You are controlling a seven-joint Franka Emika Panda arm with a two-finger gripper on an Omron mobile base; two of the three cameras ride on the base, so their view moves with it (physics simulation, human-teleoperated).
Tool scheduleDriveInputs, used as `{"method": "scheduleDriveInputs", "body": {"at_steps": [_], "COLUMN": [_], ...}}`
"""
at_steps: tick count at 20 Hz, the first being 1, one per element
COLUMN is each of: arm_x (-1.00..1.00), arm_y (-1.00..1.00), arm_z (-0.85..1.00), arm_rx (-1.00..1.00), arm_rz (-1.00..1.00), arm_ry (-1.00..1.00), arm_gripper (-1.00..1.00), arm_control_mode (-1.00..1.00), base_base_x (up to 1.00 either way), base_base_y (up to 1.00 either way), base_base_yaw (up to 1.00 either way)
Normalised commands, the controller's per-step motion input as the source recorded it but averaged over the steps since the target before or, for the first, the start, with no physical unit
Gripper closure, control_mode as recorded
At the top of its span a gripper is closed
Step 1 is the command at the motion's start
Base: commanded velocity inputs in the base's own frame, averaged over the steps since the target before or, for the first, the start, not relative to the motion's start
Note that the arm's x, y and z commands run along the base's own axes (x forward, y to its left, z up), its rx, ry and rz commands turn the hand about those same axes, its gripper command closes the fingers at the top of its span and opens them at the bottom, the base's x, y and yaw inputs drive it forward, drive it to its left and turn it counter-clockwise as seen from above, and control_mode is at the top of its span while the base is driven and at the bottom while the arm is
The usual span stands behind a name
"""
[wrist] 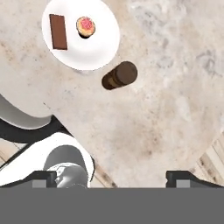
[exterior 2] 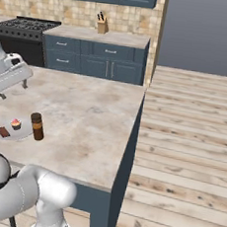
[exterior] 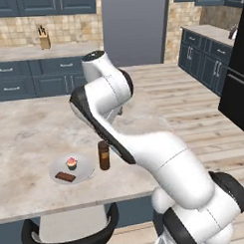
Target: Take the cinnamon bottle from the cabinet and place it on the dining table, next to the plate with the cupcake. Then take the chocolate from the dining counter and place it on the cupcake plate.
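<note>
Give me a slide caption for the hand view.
Chocolate and cupcake share the plate; cinnamon bottle upright beside it.

the desk (exterior: 24,132) shows a beige marbled stone top, matt with mottled grey veining, over a flat dark blue painted base. the plate (wrist: 100,48) looks smooth and pale, ceramic-like, evenly lit without shine. the cinnamon bottle (exterior: 103,155) reads as smooth brown plastic or glass, cap darker. the chocolate (wrist: 57,31) is flat, matt dark brown. the cupcake (wrist: 85,26) has soft pink frosting. the floor (exterior 2: 191,143) is pale wood planking with visible grain. the back wall (exterior 2: 28,2) is rough tan stone tile.
</note>
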Motion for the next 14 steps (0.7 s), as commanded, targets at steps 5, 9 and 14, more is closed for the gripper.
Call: {"method": "scheduleDriveInputs", "body": {"at_steps": [5,9,14], "arm_x": [0.00,-0.13,-0.16], "arm_y": [-1.00,-1.00,-1.00], "arm_z": [0.17,0.00,-0.19], "arm_rx": [0.22,0.25,0.20], "arm_rz": [-0.01,-0.02,-0.02], "arm_ry": [0.03,0.06,0.10], "arm_gripper": [-1.00,-1.00,-1.00], "arm_control_mode": [-1.00,-1.00,-1.00], "base_base_x": [0.00,0.00,0.00], "base_base_y": [0.00,0.00,0.00], "base_base_yaw": [0.00,0.00,0.00]}}
